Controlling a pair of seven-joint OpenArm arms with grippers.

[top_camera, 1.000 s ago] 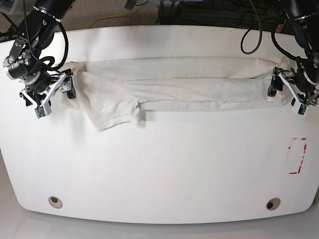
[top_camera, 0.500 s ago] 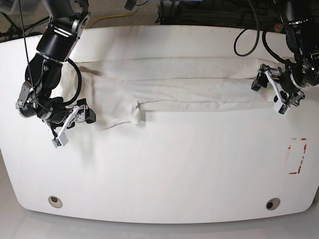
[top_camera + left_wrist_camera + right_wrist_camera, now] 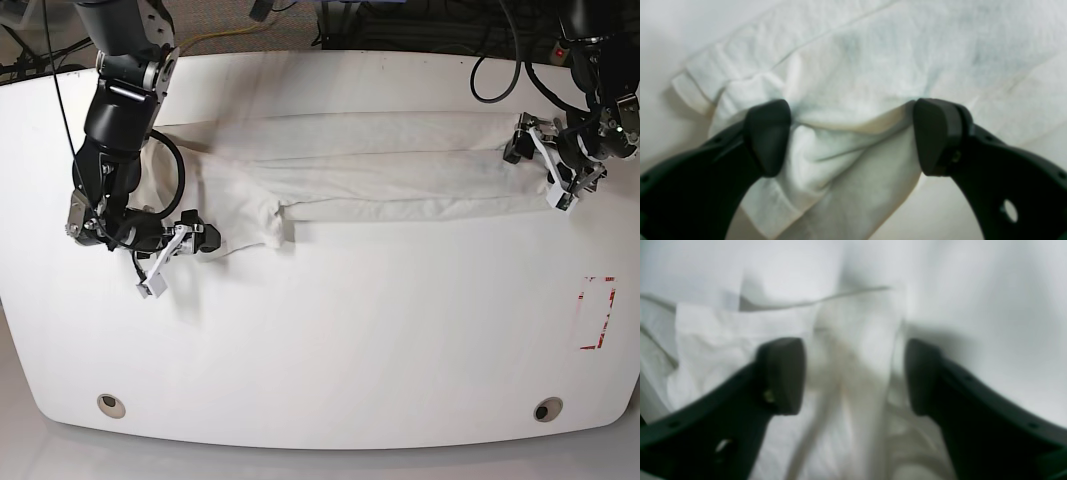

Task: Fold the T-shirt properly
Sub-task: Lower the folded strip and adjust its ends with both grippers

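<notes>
The off-white T-shirt (image 3: 370,165) lies as a long folded band across the far half of the table, with one sleeve (image 3: 245,225) hanging toward me at its left end. My right gripper (image 3: 203,237) is low at that sleeve's left edge. In the right wrist view, which is blurred, its jaws (image 3: 853,375) stand apart with a ridge of the cloth (image 3: 857,350) between them. My left gripper (image 3: 520,148) is at the band's right end. It is open in the left wrist view (image 3: 851,135), straddling a folded edge of the shirt (image 3: 853,120). No print or label shows.
The white table (image 3: 350,330) has a red-marked rectangle (image 3: 597,312) near its right edge. Two round grommet holes (image 3: 111,405) (image 3: 547,409) sit near the front edge. Cables hang behind the far edge.
My right gripper has swung from the shirt's left end down to the sleeve's edge, and its jaws have narrowed. My left gripper has shifted inward over the shirt's right end.
</notes>
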